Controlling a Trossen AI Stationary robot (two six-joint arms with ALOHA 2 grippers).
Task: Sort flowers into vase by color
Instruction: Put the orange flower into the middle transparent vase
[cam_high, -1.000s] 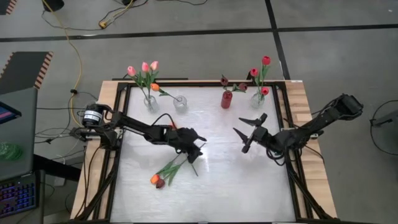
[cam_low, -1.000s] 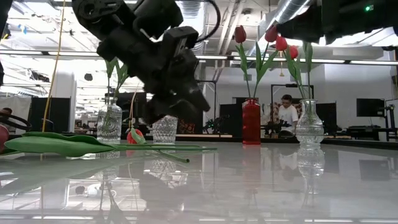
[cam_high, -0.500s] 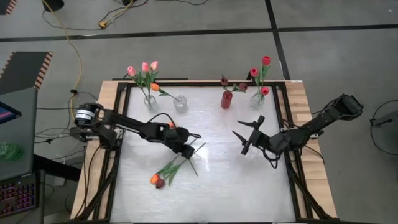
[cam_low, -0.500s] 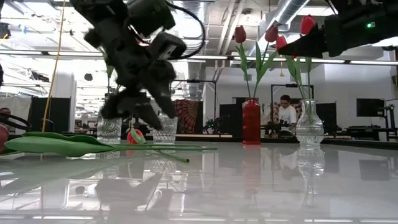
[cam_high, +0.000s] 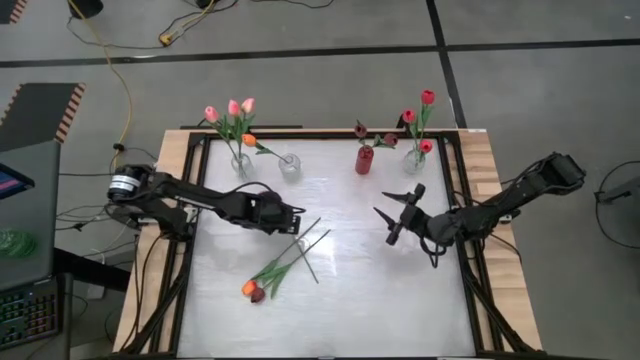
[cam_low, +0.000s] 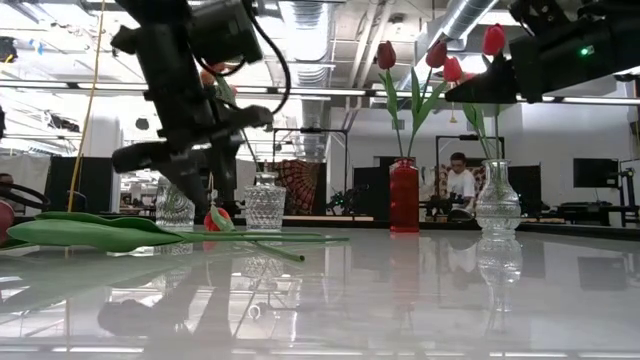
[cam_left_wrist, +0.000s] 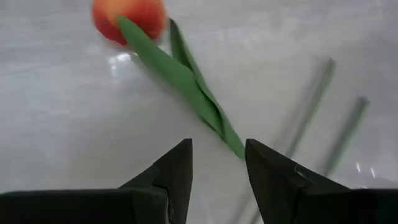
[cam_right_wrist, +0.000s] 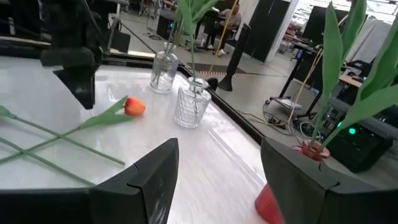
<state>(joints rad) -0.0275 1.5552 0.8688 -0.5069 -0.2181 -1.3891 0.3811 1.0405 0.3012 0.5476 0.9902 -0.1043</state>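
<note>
Flowers (cam_high: 272, 275) not yet sorted lie crossed on the desk (cam_high: 360, 290) just beside and in front of the left end effector (cam_high: 292, 220), stems running diagonally from the heads nearest the front edge up toward it; its fingers stand partly apart and empty, and it is far nearer than the partly open, empty right end effector (cam_high: 392, 218). The left wrist view shows an orange tulip (cam_left_wrist: 129, 18) lying beyond its fingertips; farther back, the high view shows four vases (cam_high: 364, 158).

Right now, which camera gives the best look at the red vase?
The low view: the red vase stands whole in profile with its dark tulips. The high view shows it small from above. The right wrist view catches only its edge. The left wrist view misses it.
</note>
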